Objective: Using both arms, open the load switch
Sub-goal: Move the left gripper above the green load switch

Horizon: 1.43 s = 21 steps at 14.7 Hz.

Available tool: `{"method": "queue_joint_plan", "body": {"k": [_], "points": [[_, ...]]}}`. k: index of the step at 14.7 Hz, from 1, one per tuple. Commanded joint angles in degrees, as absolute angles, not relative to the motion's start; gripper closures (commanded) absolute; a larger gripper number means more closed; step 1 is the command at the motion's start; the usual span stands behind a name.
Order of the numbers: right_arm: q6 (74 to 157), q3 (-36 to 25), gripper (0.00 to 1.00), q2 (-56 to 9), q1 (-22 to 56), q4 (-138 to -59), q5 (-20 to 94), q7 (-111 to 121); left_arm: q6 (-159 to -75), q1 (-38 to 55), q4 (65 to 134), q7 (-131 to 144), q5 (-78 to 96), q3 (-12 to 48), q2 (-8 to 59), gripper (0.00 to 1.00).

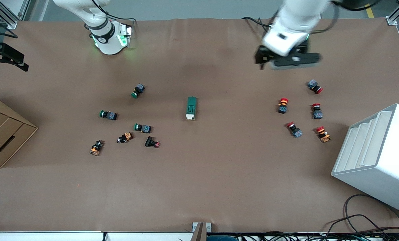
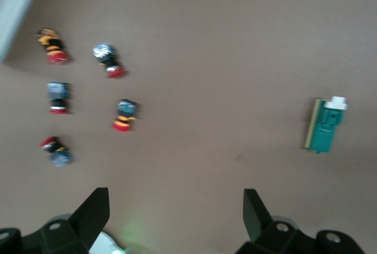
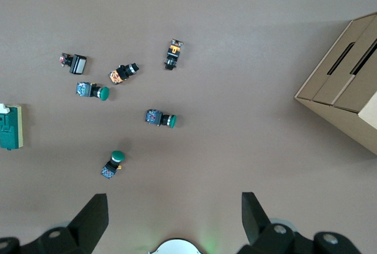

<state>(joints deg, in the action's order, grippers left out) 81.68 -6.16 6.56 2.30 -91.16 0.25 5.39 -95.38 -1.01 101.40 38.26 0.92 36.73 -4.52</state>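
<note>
Dark-green load switch (image 1: 191, 108) lies flat, white lever nearest camera.

Dk-green load switch (image 1: 191, 107), white lever end.

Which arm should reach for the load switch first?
Probably left. Its claw hangs open over bare table with the load switch in its wrist view; the right claw, also open, barely sees it.

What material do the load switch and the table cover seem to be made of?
Load switch: probably moulded plastic, a matte dark-green body with a white lever end, no metallic shine. Table cover: likely brown paper or thin card, dull and flat, with a faint crease near the arm bases.
</note>
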Motion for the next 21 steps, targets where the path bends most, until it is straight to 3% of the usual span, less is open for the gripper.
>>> {"method": "queue_joint_plan", "body": {"k": [1,4,7,9,16,21], "points": [[81.83,-5.71,0.00,7.47,1.76,-91.58,-1.05,5.80,-101.58,-1.41,104.85,45.23,0.26,42.69,-2.74,0.00],[81.91,-5.63,0.00,7.38,1.76,-91.58,-1.67,5.80,-109.21,-0.88,108.96,57.19,-2.10,49.29,0.17,0.00],[81.74,-5.62,0.00,7.03,1.76,-91.58,-1.67,5.19,-120.72,2.36,115.47,59.41,-3.25,50.19,1.40,0.00],[81.74,-5.62,0.00,6.68,1.76,-91.58,-1.67,5.10,-124.62,4.47,115.84,59.94,-8.05,50.19,6.04,0.00],[83.57,-5.71,0.00,2.03,1.15,-89.39,-1.84,5.71,-127.62,14.49,113.21,89.96,-33.45,50.10,20.90,0.02],[90.52,-5.62,0.00,-7.01,-1.41,-89.21,-1.49,5.71,-127.62,18.97,112.15,111.49,-49.98,50.01,28.64,0.04]]}}
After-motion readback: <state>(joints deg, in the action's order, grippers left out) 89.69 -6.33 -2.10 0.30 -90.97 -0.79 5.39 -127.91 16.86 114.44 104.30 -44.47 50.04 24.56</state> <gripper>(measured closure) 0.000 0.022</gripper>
